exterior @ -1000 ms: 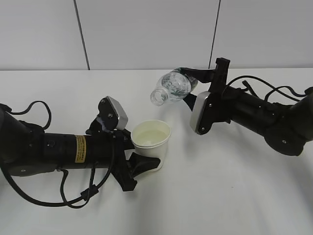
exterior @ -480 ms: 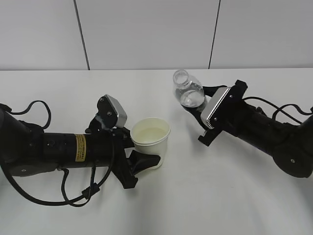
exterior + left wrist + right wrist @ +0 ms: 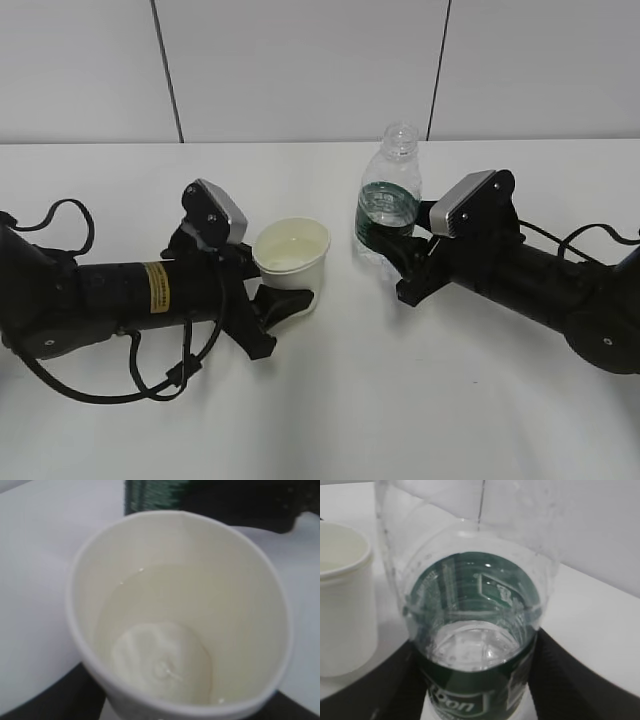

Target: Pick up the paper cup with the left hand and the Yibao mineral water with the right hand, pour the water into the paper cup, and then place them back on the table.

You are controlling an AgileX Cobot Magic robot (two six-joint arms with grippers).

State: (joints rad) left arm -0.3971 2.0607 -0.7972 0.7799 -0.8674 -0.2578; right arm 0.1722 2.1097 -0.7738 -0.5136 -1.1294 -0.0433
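On the white table, the left hand clamps one paper cup, water inside. Right of it, the right hand grips one Yibao mineral water, tilted a second ago, now upright: pouring looks finished, set-down remains.

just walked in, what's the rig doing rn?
Pour looks done. The left claw holds the small off-white paper cup, which has water in it. The right claw grips the clear ribbed plastic bottle with the dark green label, upright, capless, a little water left inside. Both sit low at the white table; whether they rest on it is unclear. Neither claw has let go.
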